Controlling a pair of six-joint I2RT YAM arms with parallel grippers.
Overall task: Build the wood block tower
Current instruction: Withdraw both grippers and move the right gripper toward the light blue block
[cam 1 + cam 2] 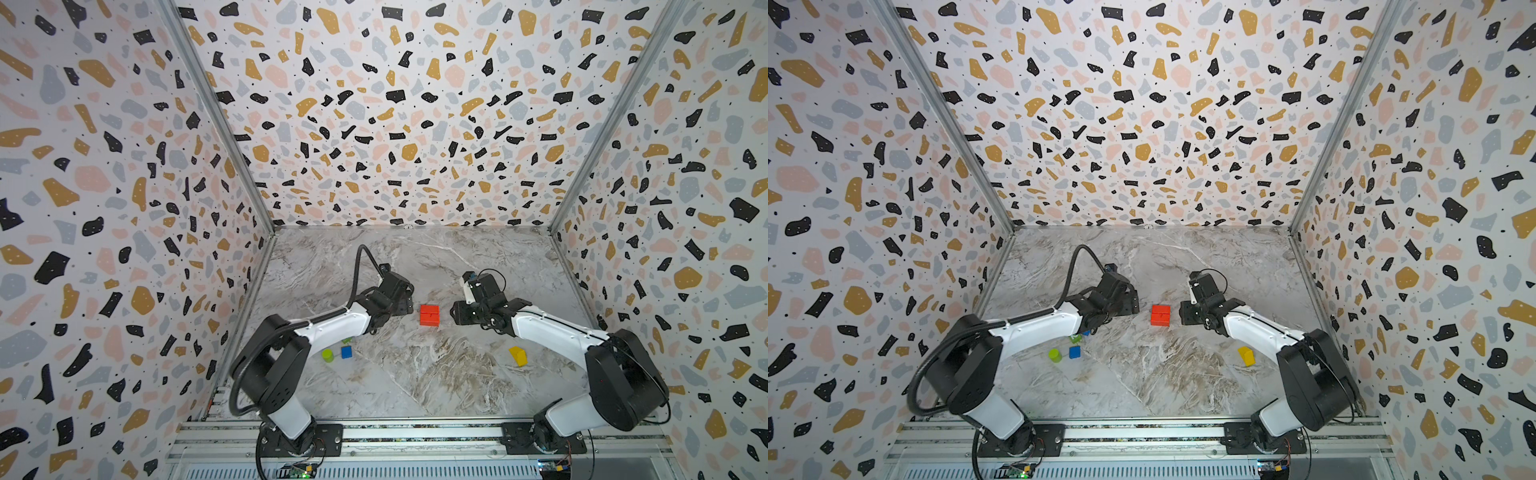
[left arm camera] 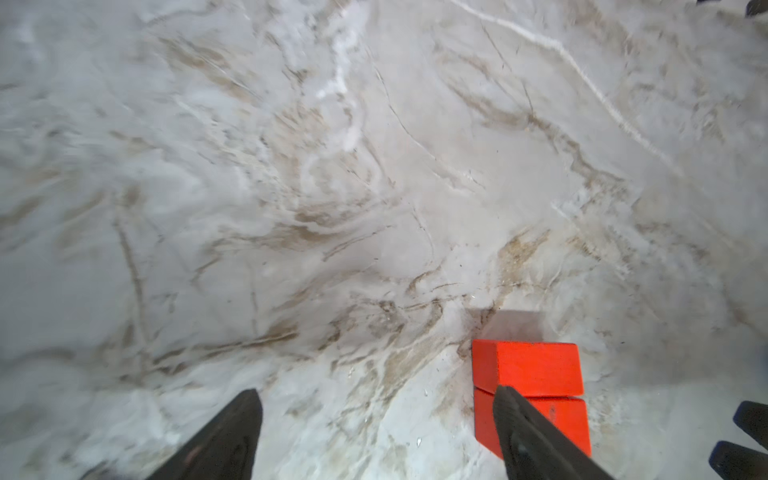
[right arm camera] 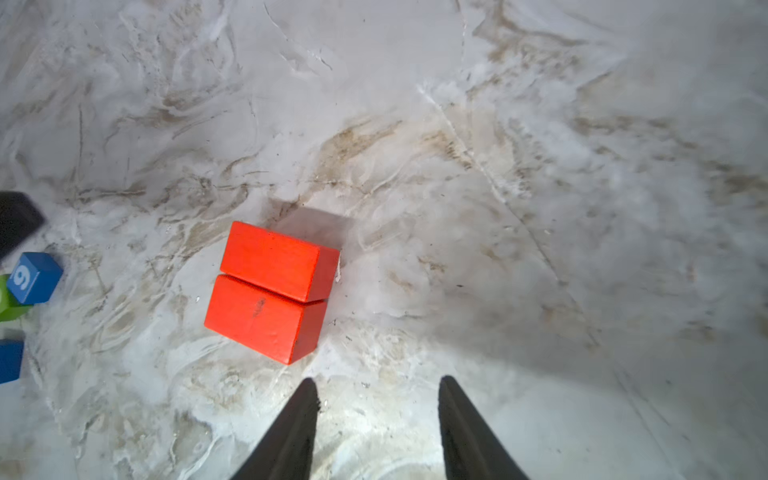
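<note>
The left claw [image 2: 376,392] gapes wide and empty just beside the red slabs [image 1: 429,315], which lie side by side mid-way across the worktop [image 1: 415,386]. One careless swing could knock them apart. The right claw [image 3: 378,380], partly spread and empty, could nudge them likewise.

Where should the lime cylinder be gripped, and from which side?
Probably from above, with the open left gripper, the arm on that side. The lime cylinder stands upright, round end up, so close the jaws across its curved wall. The blue cube sits close beside it, so take the cylinder by its near and far sides, keeping clear of the cube.
</note>
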